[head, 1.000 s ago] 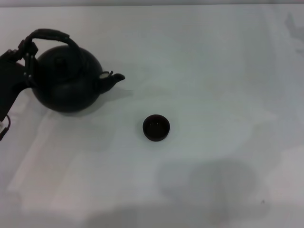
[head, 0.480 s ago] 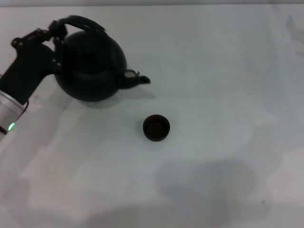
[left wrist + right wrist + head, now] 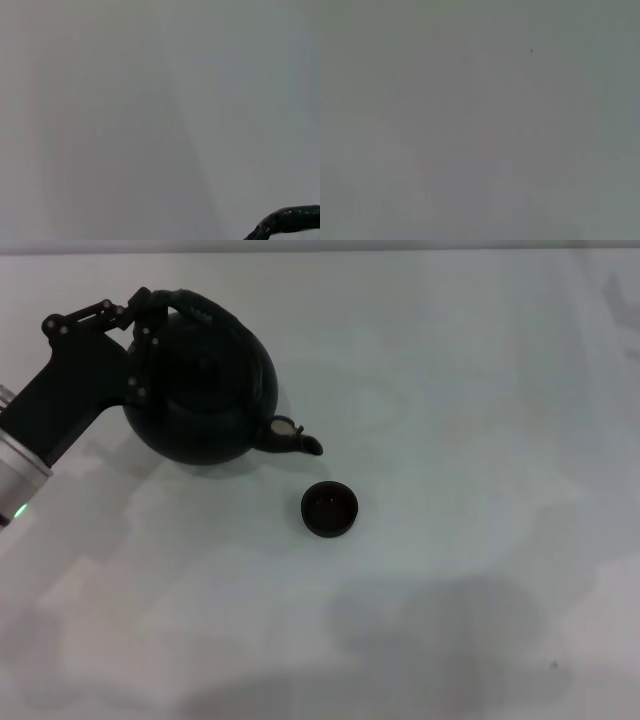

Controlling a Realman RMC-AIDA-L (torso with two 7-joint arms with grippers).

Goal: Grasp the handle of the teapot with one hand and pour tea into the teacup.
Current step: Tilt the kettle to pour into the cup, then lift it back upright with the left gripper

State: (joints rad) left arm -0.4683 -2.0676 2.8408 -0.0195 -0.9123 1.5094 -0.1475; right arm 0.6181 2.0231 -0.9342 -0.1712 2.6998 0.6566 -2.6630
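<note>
Gripping the handle (image 3: 200,308) at the teapot's top, the left claw (image 3: 140,315) is pinched shut on it and holds the teapot (image 3: 200,390) up at the far left of the white bench (image 3: 450,390). Teapot is tilted, spout (image 3: 295,443) pointing down toward the teacup (image 3: 329,509), its tip just short of the cup, not touching. Teacup sits upright near bench centre. Left wrist view catches only a bit of handle (image 3: 290,220). Right claw not visible.

Head camera downward; wrist cameras tableward.
</note>
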